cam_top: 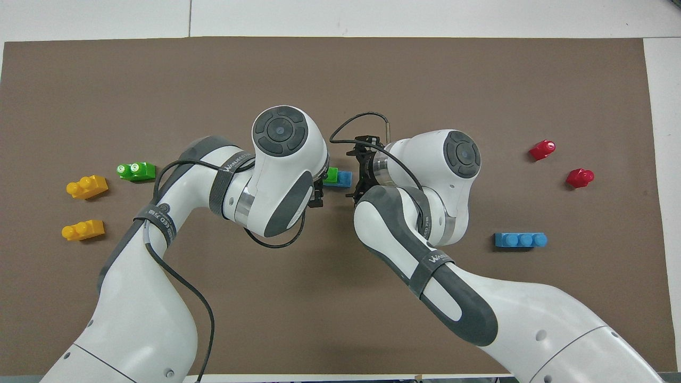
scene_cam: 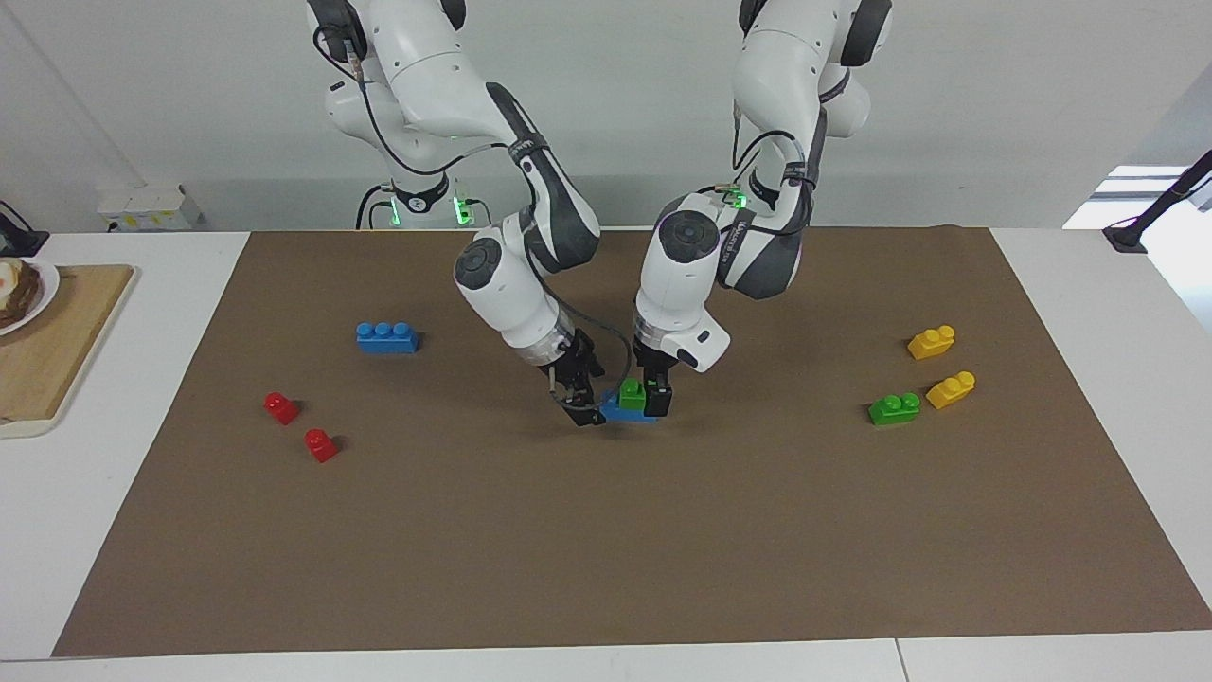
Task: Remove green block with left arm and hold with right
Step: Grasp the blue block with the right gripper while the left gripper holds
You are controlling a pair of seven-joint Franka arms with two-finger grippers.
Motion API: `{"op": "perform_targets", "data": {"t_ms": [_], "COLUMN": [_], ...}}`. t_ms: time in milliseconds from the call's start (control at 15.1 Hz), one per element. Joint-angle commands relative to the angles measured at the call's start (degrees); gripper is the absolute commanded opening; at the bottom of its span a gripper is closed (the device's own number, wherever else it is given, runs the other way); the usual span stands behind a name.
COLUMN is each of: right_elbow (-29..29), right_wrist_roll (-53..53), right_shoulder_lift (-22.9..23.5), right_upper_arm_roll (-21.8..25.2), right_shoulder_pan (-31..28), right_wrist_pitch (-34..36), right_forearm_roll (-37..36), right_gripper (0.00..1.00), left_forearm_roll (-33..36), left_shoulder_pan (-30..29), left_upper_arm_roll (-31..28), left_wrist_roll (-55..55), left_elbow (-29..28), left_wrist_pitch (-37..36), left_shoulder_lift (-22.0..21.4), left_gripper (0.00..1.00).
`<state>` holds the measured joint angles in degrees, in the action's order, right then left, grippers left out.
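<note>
The green block point(scene_cam: 632, 392) point(cam_top: 331, 175) sits pressed onto one end of a blue brick point(scene_cam: 620, 411) point(cam_top: 345, 178) in the middle of the brown mat. My left gripper point(scene_cam: 653, 398) points straight down at the green block, open above it, not yet touching it; its wrist hides it in the overhead view. My right gripper point(scene_cam: 585, 409) point(cam_top: 357, 173) is tilted and low, open, at the blue brick's bare end, with nothing between its fingers. A second green block point(scene_cam: 894, 408) point(cam_top: 136, 171) lies toward the left arm's end.
Two yellow bricks point(scene_cam: 932, 342) point(scene_cam: 951, 389) lie beside the second green block. Another blue brick point(scene_cam: 387, 337) and two red bricks point(scene_cam: 281, 407) point(scene_cam: 321, 444) lie toward the right arm's end. A wooden board point(scene_cam: 57, 350) with a plate sits off the mat there.
</note>
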<state>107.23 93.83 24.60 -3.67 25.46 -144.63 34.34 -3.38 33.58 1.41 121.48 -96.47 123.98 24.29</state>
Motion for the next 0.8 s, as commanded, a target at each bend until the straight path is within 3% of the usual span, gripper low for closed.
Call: {"op": "perform_targets", "data": {"t_ms": [0, 730], "right_elbow": [-1.41, -0.62], "right_wrist_roll": [0.3, -0.32], "right_shoulder_lift": [2.2, 3.7], "right_upper_arm_roll": [0.06, 0.06], "right_shoulder_pan": [0.99, 1.96], "right_wrist_pitch": [-1.97, -4.35], "right_forearm_roll": [1.69, 1.87], "right_gripper": [1.0, 1.0], "left_forearm_roll": [1.27, 1.27], "left_shoulder_pan": [0.87, 1.57], "left_upper_arm_roll": [-0.62, -0.62], "left_wrist_roll": [1.48, 1.92], "left_elbow": [-2.14, -2.58], "left_wrist_pitch": [1.52, 2.4], "left_shoulder_lift": [-0.91, -0.73], "left_gripper": [1.0, 1.0]}}
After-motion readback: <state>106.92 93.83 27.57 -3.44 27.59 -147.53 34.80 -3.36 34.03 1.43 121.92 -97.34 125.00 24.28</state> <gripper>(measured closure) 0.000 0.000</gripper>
